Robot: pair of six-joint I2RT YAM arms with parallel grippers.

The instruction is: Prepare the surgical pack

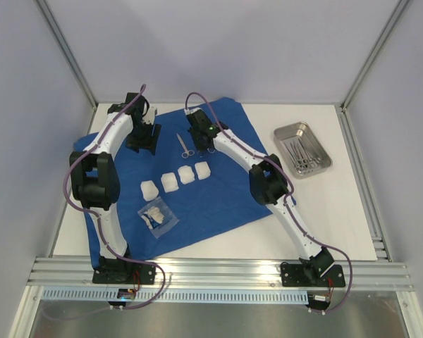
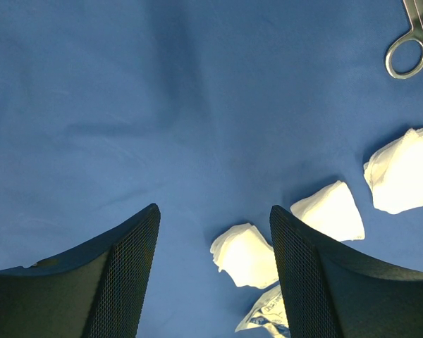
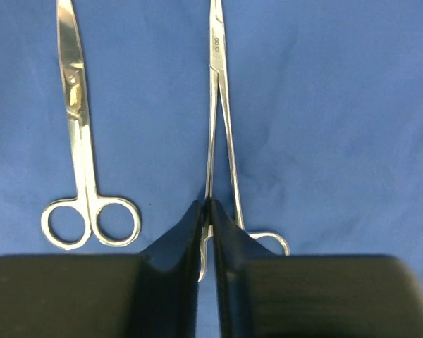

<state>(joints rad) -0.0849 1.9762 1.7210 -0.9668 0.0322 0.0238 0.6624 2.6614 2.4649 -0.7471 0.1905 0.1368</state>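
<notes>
Blue drape (image 1: 218, 204) lies spread flat mid-table. Right gripper (image 3: 206, 211) is at the drape's far edge, fingers pinched tight on the shank of a slim clamp (image 3: 218, 105). Scissors (image 3: 81, 141) lie just left of the clamp, apart from it.

Left gripper (image 2: 214, 215) is over the drape's far-left part, fingers spread, nothing between.

4 gauze squares (image 1: 178, 179) sit in a row at drape centre, with a clear packet (image 1: 157, 217) nearer the drape's near edge.

Steel tray (image 1: 290, 134) is off the drape's right side, holding more instruments (image 1: 304, 158).
</notes>
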